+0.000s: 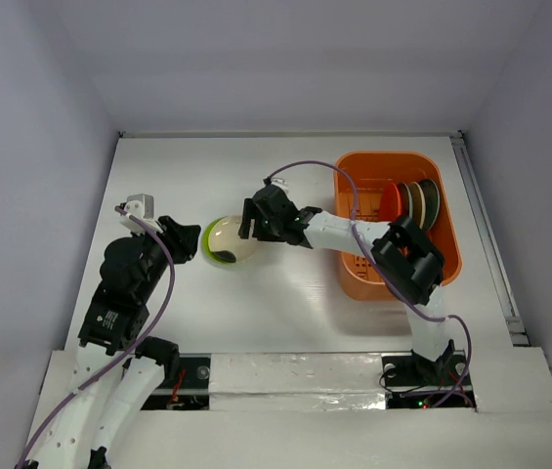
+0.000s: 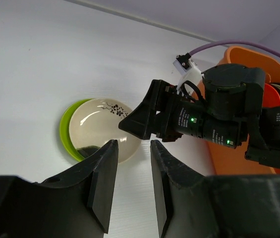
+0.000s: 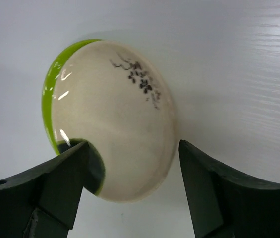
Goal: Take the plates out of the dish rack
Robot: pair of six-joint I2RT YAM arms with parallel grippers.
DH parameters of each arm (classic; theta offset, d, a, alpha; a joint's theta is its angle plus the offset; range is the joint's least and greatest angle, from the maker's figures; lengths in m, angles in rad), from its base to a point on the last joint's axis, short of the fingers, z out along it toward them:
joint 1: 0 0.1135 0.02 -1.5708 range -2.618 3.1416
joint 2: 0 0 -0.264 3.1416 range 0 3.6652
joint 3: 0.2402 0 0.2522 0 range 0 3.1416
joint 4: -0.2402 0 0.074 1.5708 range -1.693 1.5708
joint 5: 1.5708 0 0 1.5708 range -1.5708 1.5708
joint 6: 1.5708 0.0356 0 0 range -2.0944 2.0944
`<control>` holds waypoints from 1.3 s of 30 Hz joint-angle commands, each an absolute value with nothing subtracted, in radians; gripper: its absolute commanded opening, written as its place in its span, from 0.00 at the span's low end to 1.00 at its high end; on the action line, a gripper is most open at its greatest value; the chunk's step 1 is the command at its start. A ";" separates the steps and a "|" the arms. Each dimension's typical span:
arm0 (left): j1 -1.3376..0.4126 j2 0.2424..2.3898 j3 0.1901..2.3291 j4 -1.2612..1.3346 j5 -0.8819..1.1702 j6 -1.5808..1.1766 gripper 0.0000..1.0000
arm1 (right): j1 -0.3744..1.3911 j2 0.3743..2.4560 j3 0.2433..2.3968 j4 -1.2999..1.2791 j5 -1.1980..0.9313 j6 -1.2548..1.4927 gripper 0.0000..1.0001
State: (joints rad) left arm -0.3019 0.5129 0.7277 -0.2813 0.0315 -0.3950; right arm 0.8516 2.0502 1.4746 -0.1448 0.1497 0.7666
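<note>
Fingers (image 3: 55, 188) of your right gripper (image 1: 253, 223) stand spread, empty, astride the cream plate (image 3: 115, 119) nested on the green plate (image 3: 48, 94) on the bench (image 1: 285, 313). Left fingers (image 2: 100, 188) parted, empty. More plates (image 1: 417, 200) upright in the rack (image 1: 383, 158). Glazed, stiff, probably slick and breakable: pinch the rim.

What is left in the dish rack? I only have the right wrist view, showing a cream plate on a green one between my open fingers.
Observer: The dish rack holds a red-orange plate and a few dark-rimmed plates, all standing on edge at its far end.
Operator: Where is the left gripper?
Observer: The left gripper is open and holds nothing, just left of the stacked plates.
Operator: Is my arm near the rack?
Observer: Yes, the right forearm crosses above the rack's left wall. I cannot tell if they touch.
</note>
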 commanded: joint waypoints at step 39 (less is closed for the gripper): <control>-0.308 0.512 0.726 -0.258 -0.006 -0.403 0.21 | 0.336 1.485 1.233 -0.597 0.673 0.364 0.35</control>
State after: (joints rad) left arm -0.3019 0.5083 0.7277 -0.2821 -0.0025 -0.4026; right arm 0.3542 1.4681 1.2434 -0.6205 0.6601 0.3912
